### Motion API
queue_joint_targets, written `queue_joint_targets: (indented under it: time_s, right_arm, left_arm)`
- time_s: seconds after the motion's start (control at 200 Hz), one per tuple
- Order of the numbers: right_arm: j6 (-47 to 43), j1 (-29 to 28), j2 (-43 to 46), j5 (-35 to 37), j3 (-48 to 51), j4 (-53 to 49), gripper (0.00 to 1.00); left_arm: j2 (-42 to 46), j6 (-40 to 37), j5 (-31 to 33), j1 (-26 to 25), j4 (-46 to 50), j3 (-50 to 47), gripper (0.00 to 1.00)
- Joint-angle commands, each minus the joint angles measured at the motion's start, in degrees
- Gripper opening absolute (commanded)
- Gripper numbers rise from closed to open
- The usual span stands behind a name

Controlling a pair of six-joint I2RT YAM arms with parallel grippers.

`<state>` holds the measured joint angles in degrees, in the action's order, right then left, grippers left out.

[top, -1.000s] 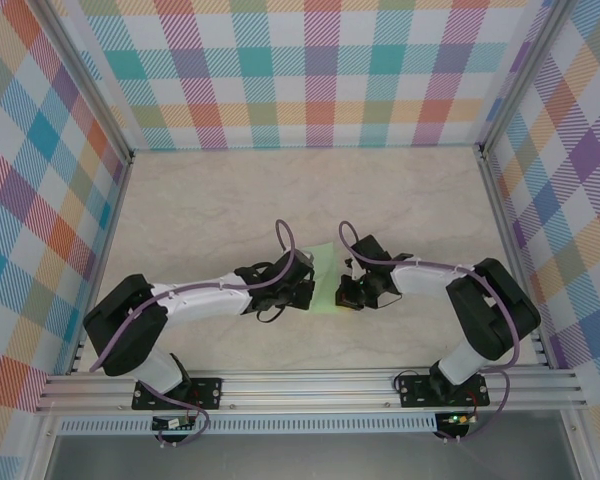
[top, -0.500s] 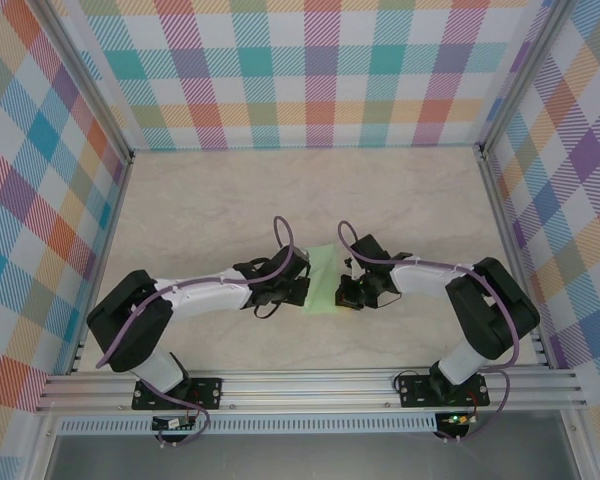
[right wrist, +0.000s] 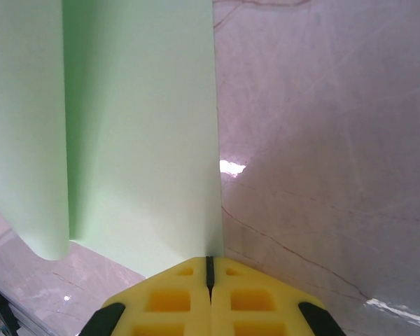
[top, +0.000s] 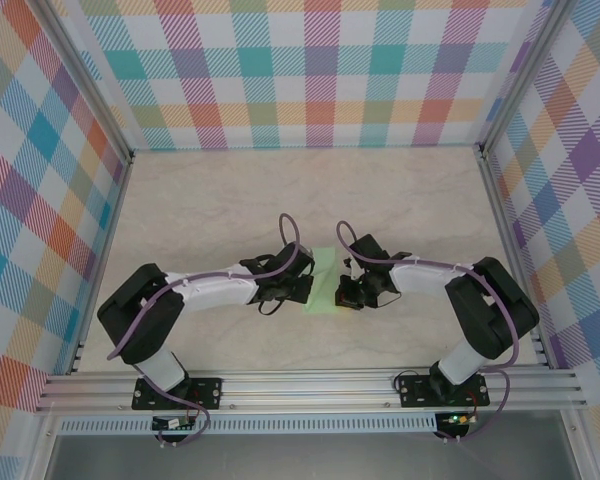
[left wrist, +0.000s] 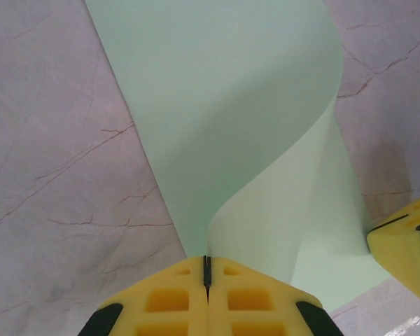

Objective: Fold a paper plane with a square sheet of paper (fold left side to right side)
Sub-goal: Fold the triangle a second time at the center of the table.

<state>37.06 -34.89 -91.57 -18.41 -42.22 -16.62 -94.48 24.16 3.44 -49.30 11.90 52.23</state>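
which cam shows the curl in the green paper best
The left wrist view: the square sheet of paper rises from the shut left gripper and curls over itself, with the whole bend visible. The right wrist view shows the sheet with a raised flap at its left. The top external view shows a green strip between the arms.

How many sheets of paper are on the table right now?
1. The square sheet of paper lies mid-table, one edge pinched in the left tool and curled over toward the right tool. Another sheet beneath it could be hidden.
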Motion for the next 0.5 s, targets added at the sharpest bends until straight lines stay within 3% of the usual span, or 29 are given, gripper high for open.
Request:
queue_joint_targets:
  time_s: [0.0, 0.495]
  right_arm:
    - [-0.98, -0.59, -2.3, 2.66, 0.19, -4.02, 0.0]
    - [-1.16, -0.57, -2.56, 3.03, 0.19, -4.48, 0.0]
  left_arm:
    - [-1.09, -1.18, -0.62, 0.76, 0.05, 1.89, 0.0]
    - [-3.45, -1.63, -0.63, 1.0, -0.22, 3.4, 0.0]
